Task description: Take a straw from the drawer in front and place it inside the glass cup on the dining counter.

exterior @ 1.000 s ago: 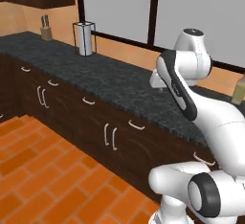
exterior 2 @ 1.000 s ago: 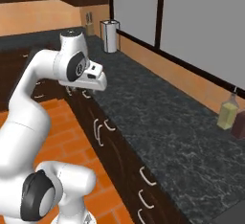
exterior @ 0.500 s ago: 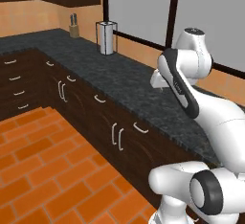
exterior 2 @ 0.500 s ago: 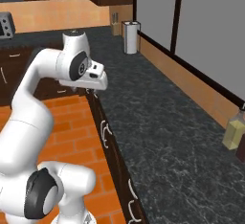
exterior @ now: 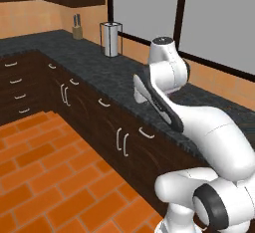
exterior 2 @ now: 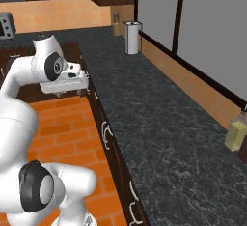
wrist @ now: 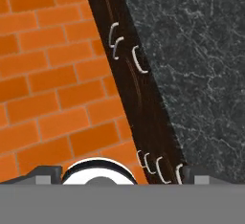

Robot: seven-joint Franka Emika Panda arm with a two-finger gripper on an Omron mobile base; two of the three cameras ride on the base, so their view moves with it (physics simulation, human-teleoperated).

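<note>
Gripper (wrist: 115,175) spread wide, holding nothing, above the dark cabinet fronts (wrist: 139,98) between black speckled counter (wrist: 191,65) and orange brick floor (wrist: 48,74).

A: The bottle (exterior 2: 238,134) at the right edge of the right base view is cut off, and the dark thing beside it is too cropped to name.

B: The appliance (exterior 2: 6,24) at the left edge is also clipped. In the left base view the arm's body hides part of the tabletop (exterior: 99,70), and the block (exterior: 76,31) in the corner is too small to make out.
</note>
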